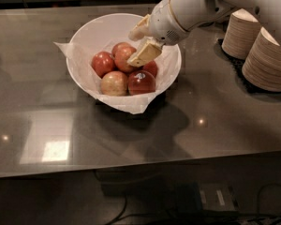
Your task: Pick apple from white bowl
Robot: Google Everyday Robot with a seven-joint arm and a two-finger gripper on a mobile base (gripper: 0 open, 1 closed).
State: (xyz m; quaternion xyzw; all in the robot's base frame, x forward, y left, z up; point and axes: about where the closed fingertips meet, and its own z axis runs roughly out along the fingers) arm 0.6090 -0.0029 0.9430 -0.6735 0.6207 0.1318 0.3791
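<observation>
Dark glossy countertop [131,144], dim room; white bowl [86,34] sat mid-counter, paper-lined; apple [122,56] lay atop the pile inside; gripper [140,43] hung just above it, fingers spread apart, nothing held; judged firm, smooth, slippery, fairly heavy, bruisable; best pinched across widest middle; no writing readable.

The two-finger gripper [139,45] hangs inside the large round white bowl [86,32], toward its right side. A round red apple [120,56] lies just left of it, and stacked beige paper bowls [267,62] stand well to its right.
</observation>
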